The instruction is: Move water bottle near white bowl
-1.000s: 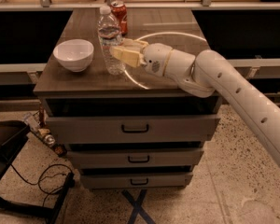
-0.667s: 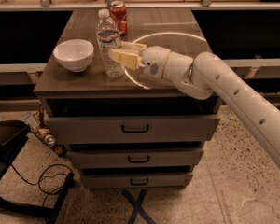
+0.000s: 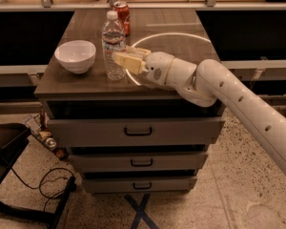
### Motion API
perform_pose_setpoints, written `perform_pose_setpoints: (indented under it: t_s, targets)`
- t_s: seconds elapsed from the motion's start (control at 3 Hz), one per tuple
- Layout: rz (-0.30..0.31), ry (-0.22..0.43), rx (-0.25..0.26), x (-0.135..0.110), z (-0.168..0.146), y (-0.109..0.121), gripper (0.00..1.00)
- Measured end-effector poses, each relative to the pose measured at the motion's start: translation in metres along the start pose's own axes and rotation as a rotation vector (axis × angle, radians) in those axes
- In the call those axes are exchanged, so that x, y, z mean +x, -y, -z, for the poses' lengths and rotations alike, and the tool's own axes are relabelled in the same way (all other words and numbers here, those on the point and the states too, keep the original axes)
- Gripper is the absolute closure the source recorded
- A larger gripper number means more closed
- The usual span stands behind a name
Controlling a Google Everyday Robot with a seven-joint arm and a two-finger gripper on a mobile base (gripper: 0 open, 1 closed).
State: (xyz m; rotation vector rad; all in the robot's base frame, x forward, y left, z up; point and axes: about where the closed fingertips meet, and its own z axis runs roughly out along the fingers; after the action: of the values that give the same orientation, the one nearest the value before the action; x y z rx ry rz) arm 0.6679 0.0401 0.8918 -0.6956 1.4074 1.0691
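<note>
We see a wide dark wooden surface (image 3: 181, 82) under our tool (image 3: 120, 56). Left of the tool sits a round white bowl (image 3: 76, 56). The tall clear plastic water bottle (image 3: 113, 35) stands upright, with the tool squeezed on it. A small red soda can (image 3: 123, 12) stands just behind.

One camera, fairly near, looks down at the cabinet (image 3: 86, 130) front, perhaps from head height; the hand (image 3: 121, 57) lies upper-middle.

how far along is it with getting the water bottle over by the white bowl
Mostly done, it seems: the water bottle stands upright on the cabinet top right beside the white bowl, with a small gap between them. In hand: the gripper is at the bottle's middle. Left: probably only moving the gripper clear of it.
</note>
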Motion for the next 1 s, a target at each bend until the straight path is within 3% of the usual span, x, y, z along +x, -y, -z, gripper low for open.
perform_pose_setpoints:
  t_s: [0.33, 1.0]
  targets:
    - [0.0, 0.0, 0.0, -0.0021, -0.0003, -0.0005, 0.82]
    - [0.0, 0.0, -0.001, -0.0031, -0.0006, -0.0009, 0.36]
